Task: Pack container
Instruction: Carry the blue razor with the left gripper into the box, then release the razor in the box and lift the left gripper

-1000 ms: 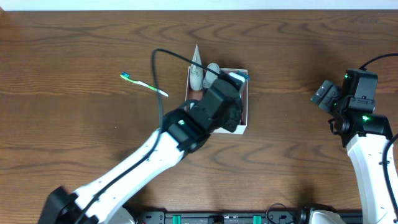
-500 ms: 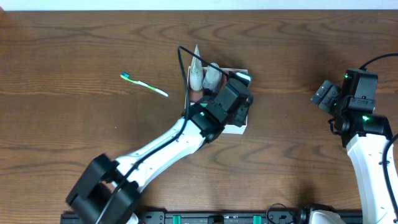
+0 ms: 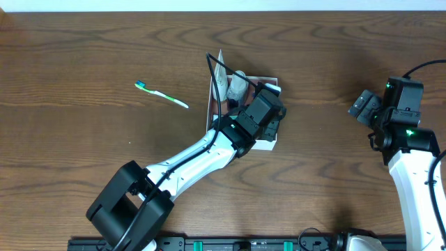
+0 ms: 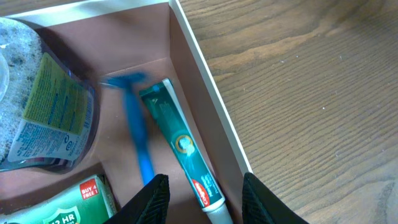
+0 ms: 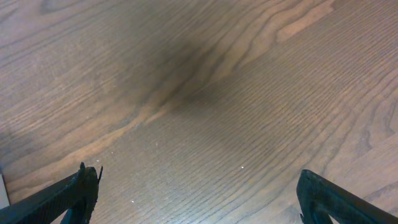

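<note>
Toward the far edge of the counter (image 3: 83,153), near its middle, sits the container (image 4: 209,87). A toothbrush (image 3: 162,94) lies to its left. Inside, a toothpaste tube (image 4: 180,146) lies along one wall, with a razor (image 4: 138,137) just beside it.

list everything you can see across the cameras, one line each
table: 1, brown wood, under everything
container: 1, white walls, reddish-brown inside, mid-table
toothbrush: 1, white-green, blue head, on the table left of the container
toothpaste tube: 1, teal, inside along the container's wall
blue-handled item: 1, blue, blurred, inside beside the toothpaste tube
pouch: 1, dark, green label, inside
green pack: 1, green, red sticker, inside, partly out of frame
pale tapered item: 1, whitish, poking up at the container's far-left corner
left gripper: 1, black, open above the toothpaste tube
right gripper: 1, black, open over bare table
</note>
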You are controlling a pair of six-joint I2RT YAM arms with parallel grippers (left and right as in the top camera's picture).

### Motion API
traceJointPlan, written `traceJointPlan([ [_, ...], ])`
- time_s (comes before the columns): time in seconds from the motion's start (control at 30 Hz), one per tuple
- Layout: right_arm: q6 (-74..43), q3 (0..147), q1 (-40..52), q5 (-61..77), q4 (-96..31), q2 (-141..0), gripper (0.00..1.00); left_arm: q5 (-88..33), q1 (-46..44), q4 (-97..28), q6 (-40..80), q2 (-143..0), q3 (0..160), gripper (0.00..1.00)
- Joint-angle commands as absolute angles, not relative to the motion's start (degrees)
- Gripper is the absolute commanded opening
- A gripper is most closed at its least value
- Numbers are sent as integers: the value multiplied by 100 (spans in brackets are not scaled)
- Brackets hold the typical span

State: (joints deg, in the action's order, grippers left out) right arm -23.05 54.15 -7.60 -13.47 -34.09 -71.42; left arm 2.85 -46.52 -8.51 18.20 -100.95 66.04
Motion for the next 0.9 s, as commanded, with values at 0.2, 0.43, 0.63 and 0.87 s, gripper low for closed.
traceJointPlan([
  [0.2,-2375,5433,-790,-1365,-3413,-7148,99,368,-4672,-902,1824,-9509,6746,40],
  [0.43,-2375,5433,-790,-1365,-3413,-7148,99,1214,-4700,-1872,1848,-7881,6746,40],
  [0.63,-2375,5433,-790,-1365,-3413,-7148,99,2499,-4296,-2740,2180,-6764,6746,44],
  [0.87,-2375,5433,-790,-1365,-3413,-7148,99,2460,-2803,-3085,2912,-6637,6746,53],
])
